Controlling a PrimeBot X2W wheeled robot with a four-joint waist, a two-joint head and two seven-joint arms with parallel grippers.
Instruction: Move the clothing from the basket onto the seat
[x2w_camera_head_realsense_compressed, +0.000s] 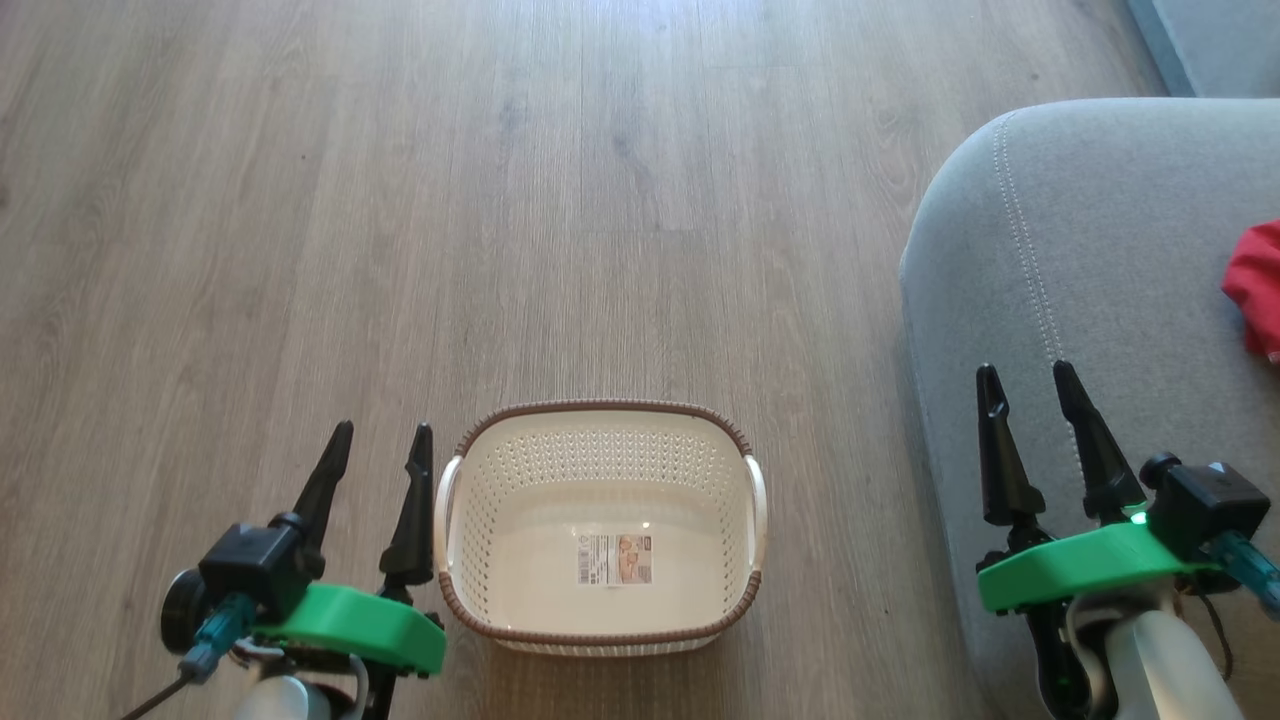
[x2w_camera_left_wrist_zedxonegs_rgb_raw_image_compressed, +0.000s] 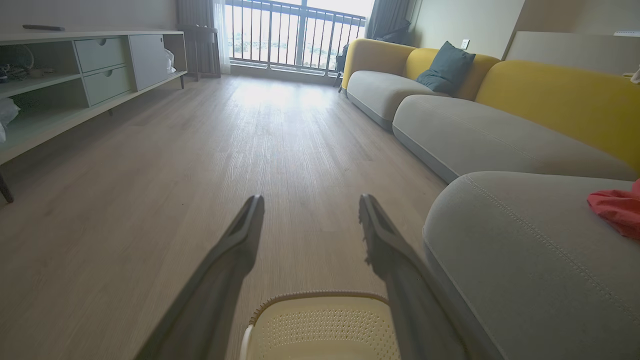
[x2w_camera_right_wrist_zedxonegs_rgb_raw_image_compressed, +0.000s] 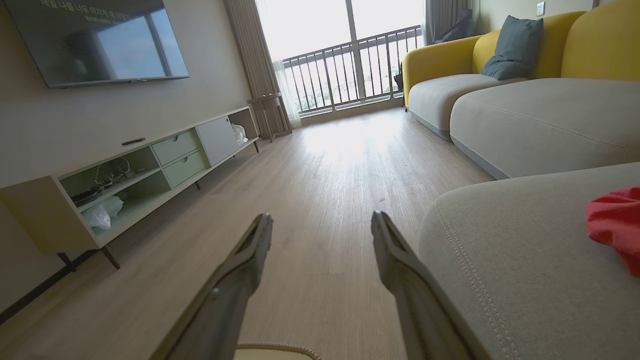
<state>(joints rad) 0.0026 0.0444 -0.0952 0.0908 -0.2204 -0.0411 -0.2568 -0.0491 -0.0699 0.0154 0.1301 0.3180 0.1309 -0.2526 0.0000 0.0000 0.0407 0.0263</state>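
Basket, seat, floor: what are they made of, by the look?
Basket: looks like moulded plastic, cream, slightly glossy. It has regular perforated walls and a brown woven-look rim, probably plastic too.
Seat: grey upholstery fabric, matte, with a pale stitched seam and a soft rounded edge.
Floor: wood-grain planks, low sheen. Whether it is laminate, vinyl or real wood cannot be told.

I am in the living room of a home. Wood-look plank flooring (x2w_camera_head_realsense_compressed: 400, 200) runs to a tall window with a balcony railing (x2w_camera_right_wrist_zedxonegs_rgb_raw_image_compressed: 345, 70) and a curtain (x2w_camera_right_wrist_zedxonegs_rgb_raw_image_compressed: 255, 60) beside it. A flat television (x2w_camera_right_wrist_zedxonegs_rgb_raw_image_compressed: 95, 40) hangs on the wall above a low media cabinet (x2w_camera_right_wrist_zedxonegs_rgb_raw_image_compressed: 150, 170) with open shelves and drawers. Opposite stands a long sofa (x2w_camera_left_wrist_zedxonegs_rgb_raw_image_compressed: 480, 135) with grey seats and yellow backs, a dark teal cushion (x2w_camera_left_wrist_zedxonegs_rgb_raw_image_compressed: 446, 67) propped on it. A perforated laundry basket (x2w_camera_head_realsense_compressed: 600, 460) sits on the floor beside it.
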